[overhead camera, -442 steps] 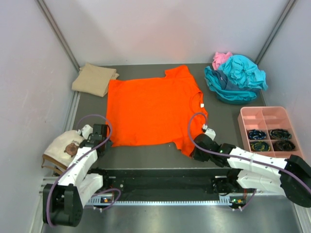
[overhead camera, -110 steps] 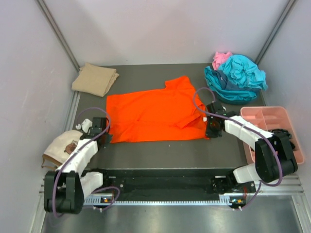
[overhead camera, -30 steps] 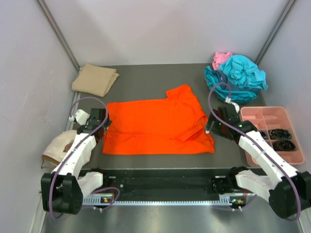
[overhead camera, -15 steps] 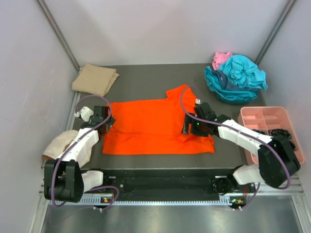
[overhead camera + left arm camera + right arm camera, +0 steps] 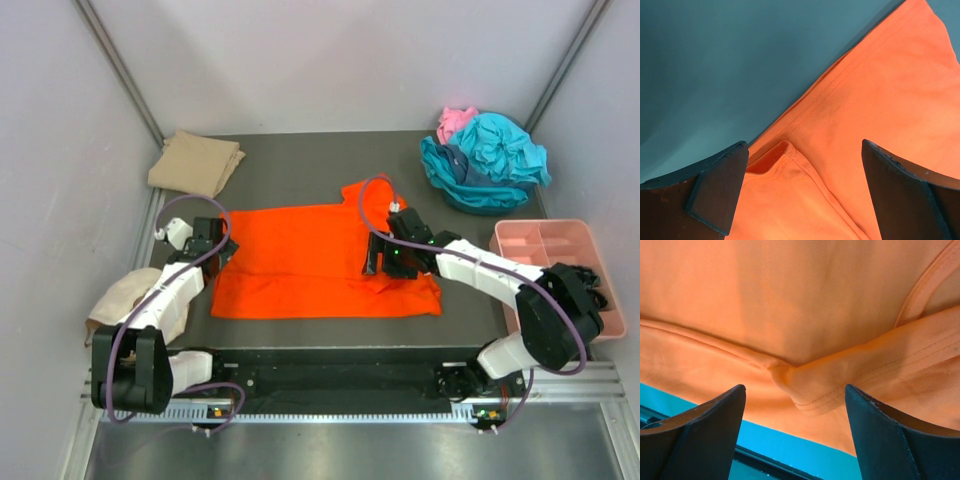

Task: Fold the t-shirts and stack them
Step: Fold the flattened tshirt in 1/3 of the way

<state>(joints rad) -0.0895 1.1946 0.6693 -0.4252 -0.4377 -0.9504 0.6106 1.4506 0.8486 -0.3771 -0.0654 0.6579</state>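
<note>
While left gripper and right gripper gape, wrist views reveal orange t-shirt seams.

The right gripper hides part of the orange t-shirt beneath it.

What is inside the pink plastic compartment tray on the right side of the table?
The pink plastic tray shows bare far compartments and small dark coiled items near its right side. The right arm hides the near left compartments.

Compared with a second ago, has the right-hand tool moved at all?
Yes. The right tool has slid leftward, away from the pink tray, and now sits over the orange t-shirt.
</note>
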